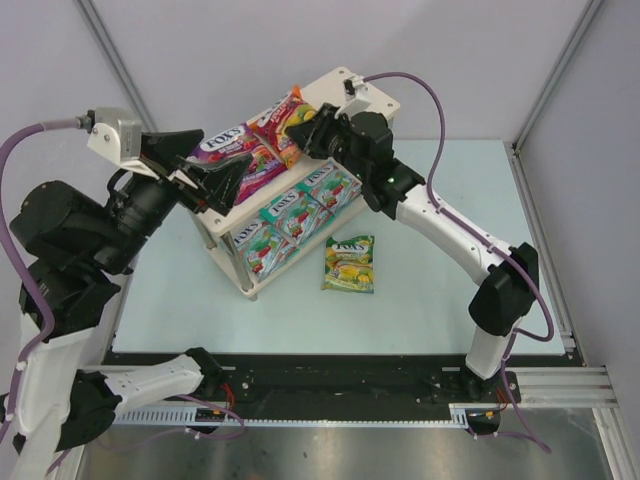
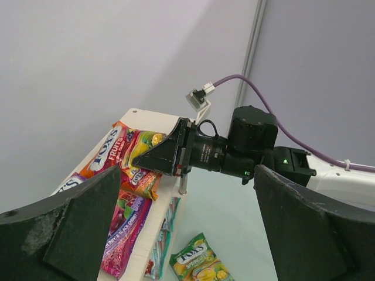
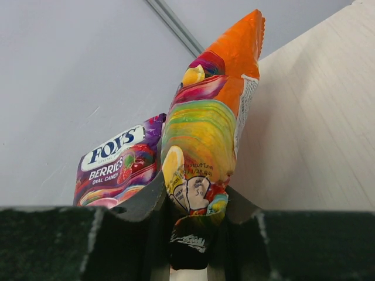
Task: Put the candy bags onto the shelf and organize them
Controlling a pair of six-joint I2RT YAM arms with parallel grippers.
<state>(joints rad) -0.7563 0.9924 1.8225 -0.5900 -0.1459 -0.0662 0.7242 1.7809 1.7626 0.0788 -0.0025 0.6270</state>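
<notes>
Plainly this is the placing stage, with one pouch in the grip over the shelf's top board. At the far left the left arm [image 1: 150,200] hangs raised beside the shelf [image 1: 375,100], its jaws spread wide and holding nothing. That looks like a waiting pose, kept off the board so the other arm has room. Just beyond those open jaws the purple bag [image 1: 232,150] lies flat on the left part of the top board, label up. Touching it on the right is the red-orange bag [image 1: 280,118], and the right jaws are clamped on its near edge. In the right wrist view the pouch rises straight out from between them. Whether it already rests flat on the wood I cannot tell. Holding it by one edge probably lets it be laid alongside the purple one without disturbing it. Under the top board the teal bags [image 1: 300,205] fill the lower tier in a close row. Further right the green-yellow bag [image 1: 349,262] lies alone on the bench [image 1: 430,300], just beside the shelf foot and not yet shelved. The right arm [image 1: 440,225] reaches in from the right.
</notes>
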